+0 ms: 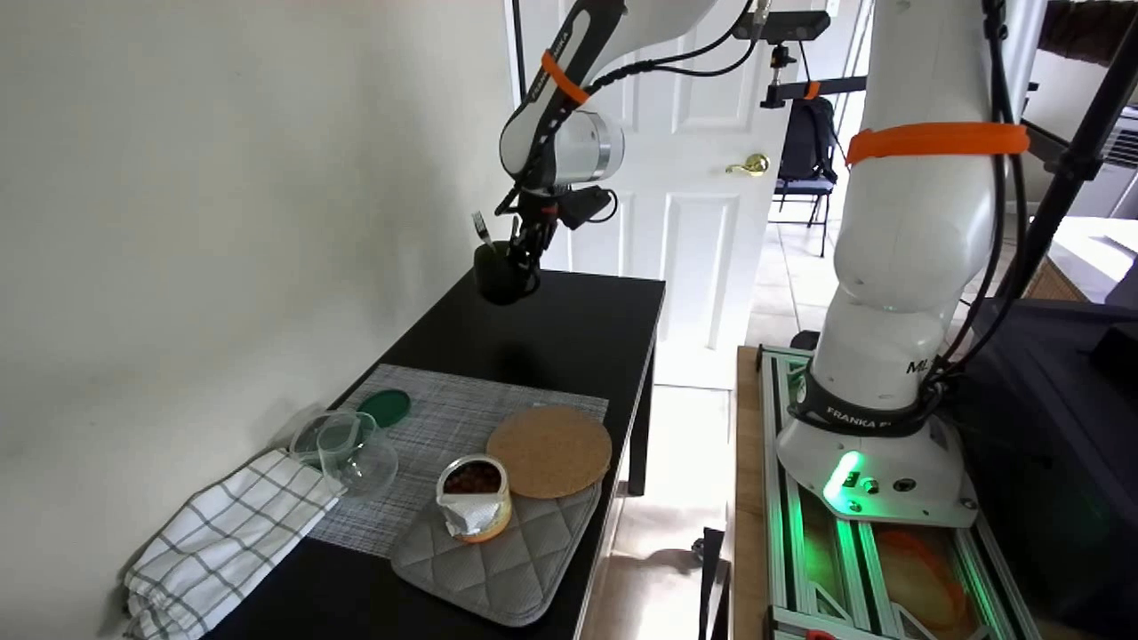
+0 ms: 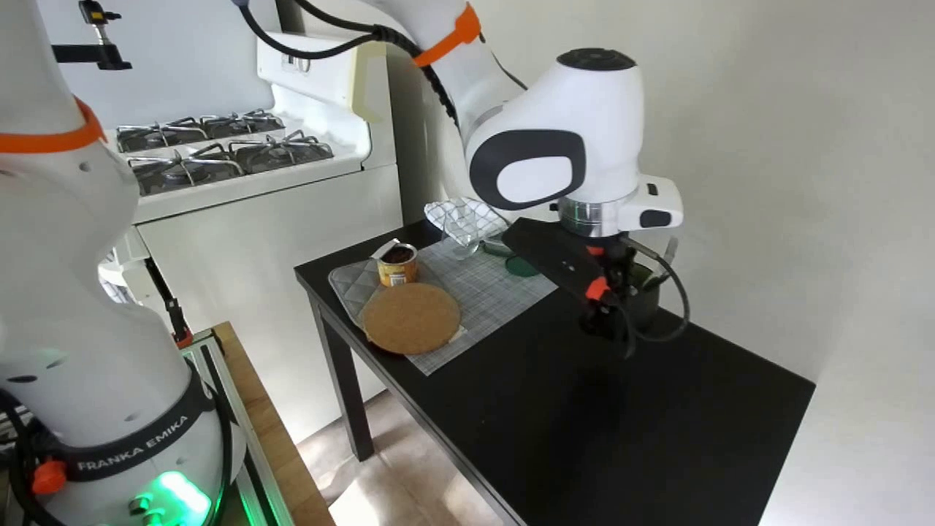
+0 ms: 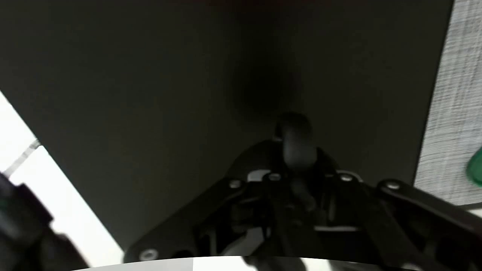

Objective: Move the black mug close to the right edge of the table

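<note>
The black mug point(image 1: 498, 274) hangs above the far end of the glossy black table point(image 1: 578, 316), close to the wall. A fork point(image 1: 482, 228) sticks up out of it. In an exterior view the mug point(image 2: 644, 303) is partly hidden behind my gripper point(image 2: 605, 313). My gripper point(image 1: 528, 253) is shut on the mug's handle side, and its fingers point down. In the wrist view the mug handle point(image 3: 297, 143) shows between the fingers point(image 3: 301, 177), and the mug body is dark and hard to make out. A dark shadow lies below it on the tabletop point(image 3: 150, 113), so the mug is raised.
A grey mat point(image 1: 453, 404) bears a cork disc point(image 1: 551, 452), a quilted pad point(image 1: 498, 578), an opened can point(image 1: 476, 516), a clear container point(image 1: 360, 462) and a green lid point(image 1: 385, 407). A checked cloth point(image 1: 236, 542) lies beside it. The wall point(image 2: 767, 219) runs along the table's long side.
</note>
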Tool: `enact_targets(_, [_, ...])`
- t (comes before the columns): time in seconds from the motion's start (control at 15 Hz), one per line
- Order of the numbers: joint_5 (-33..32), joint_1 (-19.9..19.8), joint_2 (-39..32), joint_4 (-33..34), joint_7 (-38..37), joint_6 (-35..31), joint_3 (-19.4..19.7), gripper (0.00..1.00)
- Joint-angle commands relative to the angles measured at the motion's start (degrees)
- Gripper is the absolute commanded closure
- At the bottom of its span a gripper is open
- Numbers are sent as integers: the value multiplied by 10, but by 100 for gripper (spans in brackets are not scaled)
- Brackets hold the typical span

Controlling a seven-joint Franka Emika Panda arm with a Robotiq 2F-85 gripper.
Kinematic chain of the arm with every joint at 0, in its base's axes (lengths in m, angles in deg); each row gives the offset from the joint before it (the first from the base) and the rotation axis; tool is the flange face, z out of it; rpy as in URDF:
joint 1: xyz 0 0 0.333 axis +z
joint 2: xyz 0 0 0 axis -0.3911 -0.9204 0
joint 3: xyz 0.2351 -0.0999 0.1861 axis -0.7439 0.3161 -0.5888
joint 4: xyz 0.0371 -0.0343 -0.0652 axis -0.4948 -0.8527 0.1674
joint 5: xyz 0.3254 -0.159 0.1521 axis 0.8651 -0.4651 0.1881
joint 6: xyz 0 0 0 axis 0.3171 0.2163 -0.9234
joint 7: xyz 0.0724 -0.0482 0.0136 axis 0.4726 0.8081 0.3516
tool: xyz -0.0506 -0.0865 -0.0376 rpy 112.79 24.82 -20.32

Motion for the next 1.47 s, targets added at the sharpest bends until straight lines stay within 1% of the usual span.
enact_targets(0.0, [-24,19,-29,64,-42,28,48,95])
enact_targets(0.07, [-8,18,-44,76,-28,14,43,95])
enact_targets(0.13, [-9,20,-55,83,-29,0,43,95])
enact_targets(0.33, [5,14,-91,107,-25,-29,29,95])
enact_targets(0.6, [15,-4,-136,143,-43,-33,17,95])
enact_targets(1.07, [-20,-2,-185,173,-94,-74,43,95])
enact_targets(1.2, [-24,-4,-195,177,-105,-88,43,95])
enact_targets(1.4, [-38,4,-208,179,-126,-111,54,95])
